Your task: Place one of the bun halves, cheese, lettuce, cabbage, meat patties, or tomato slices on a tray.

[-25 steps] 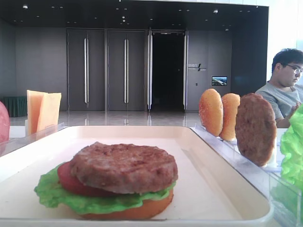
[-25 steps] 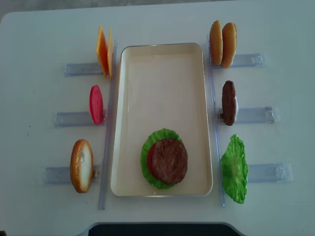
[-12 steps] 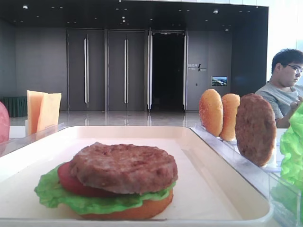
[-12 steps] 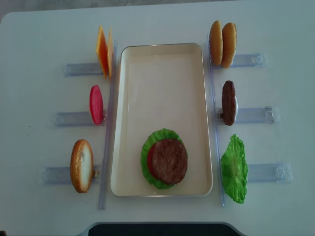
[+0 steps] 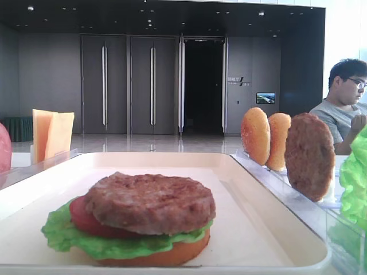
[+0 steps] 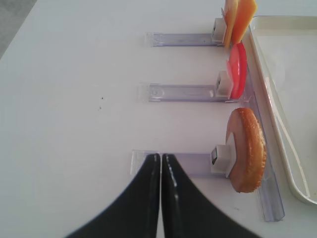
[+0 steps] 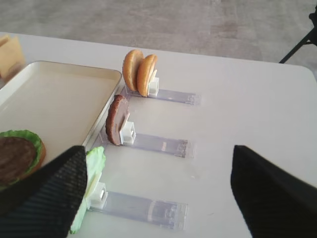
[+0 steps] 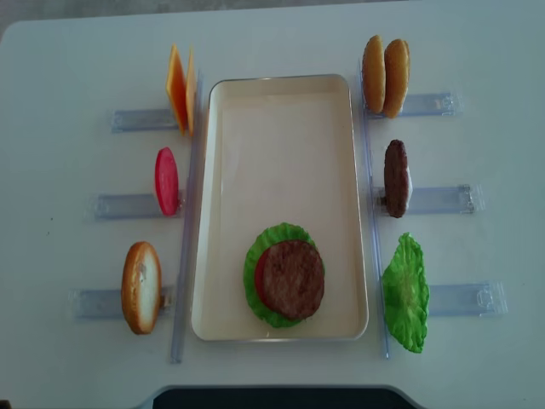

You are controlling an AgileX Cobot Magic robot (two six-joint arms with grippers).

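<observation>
On the cream tray (image 8: 281, 153) lies a stack: an orange bun half underneath, then lettuce, a tomato slice and a brown meat patty (image 8: 290, 279) (image 5: 150, 201). Upright in racks to the left are cheese (image 8: 179, 89), a tomato slice (image 8: 166, 181) and a bun half (image 8: 140, 286) (image 6: 246, 149). The right-hand racks hold two bun halves (image 8: 385, 75) (image 7: 139, 72), a patty (image 8: 395, 177) (image 7: 117, 120) and lettuce (image 8: 405, 292) (image 7: 91, 173). My right gripper (image 7: 158, 148) hangs open and empty short of the right racks. The left gripper (image 6: 161, 156) is shut and empty, its tips short of the lowest left rack, apart from that bun half.
Clear plastic racks (image 8: 447, 199) stick out on both sides of the tray, with long clear strips (image 8: 185, 256) along its edges. The white table's near edge meets a dark base (image 8: 272, 397). A seated person (image 5: 344, 109) is in the background on the right.
</observation>
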